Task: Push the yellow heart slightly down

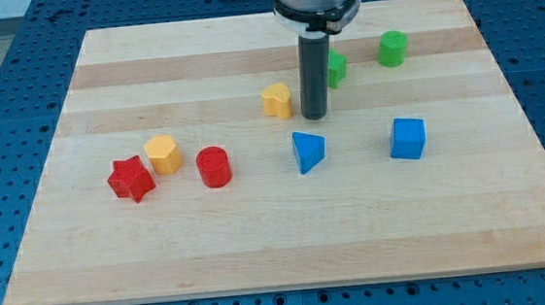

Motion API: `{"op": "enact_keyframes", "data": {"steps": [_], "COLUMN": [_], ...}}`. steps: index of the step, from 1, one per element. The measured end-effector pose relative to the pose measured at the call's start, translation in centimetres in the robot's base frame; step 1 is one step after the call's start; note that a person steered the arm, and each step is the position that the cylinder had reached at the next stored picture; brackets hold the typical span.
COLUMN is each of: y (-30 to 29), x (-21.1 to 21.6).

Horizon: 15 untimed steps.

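My tip (pixel 314 116), a bare rod grasping nothing, stands on the wooden board (pixel 260 241) just beside the yellow heart (pixel 276 101), at its 4 o'clock; whether they touch is unclear. The heart sits slightly above board centre, with the blue triangle (pixel 308 151) at its 5 o'clock and a green block (pixel 336 67) partly hidden behind the rod at its 2 o'clock.

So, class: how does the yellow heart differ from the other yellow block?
The yellow heart sits mid-board, just left of my tip; the yellow hexagonal block lies far from it, toward the view's left. The heart stands alone; the hexagonal block sits between the red star and red cylinder. Both are yellow.
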State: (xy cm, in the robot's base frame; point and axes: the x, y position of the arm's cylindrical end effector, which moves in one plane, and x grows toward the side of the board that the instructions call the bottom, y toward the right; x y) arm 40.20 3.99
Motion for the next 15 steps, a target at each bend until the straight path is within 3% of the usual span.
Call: {"op": "enact_keyframes", "data": {"steps": [1,2,4,5,6,8,9,12,13,15], "y": [2.2,3.0,0.6,-6.4,-7.0,-4.1,2.9,1.9,-2.2,-2.4], "x": [-6.9,-10.3,-10.2,-7.7,-7.7,-10.7,-10.6,-10.2,-6.8,-6.8]}}
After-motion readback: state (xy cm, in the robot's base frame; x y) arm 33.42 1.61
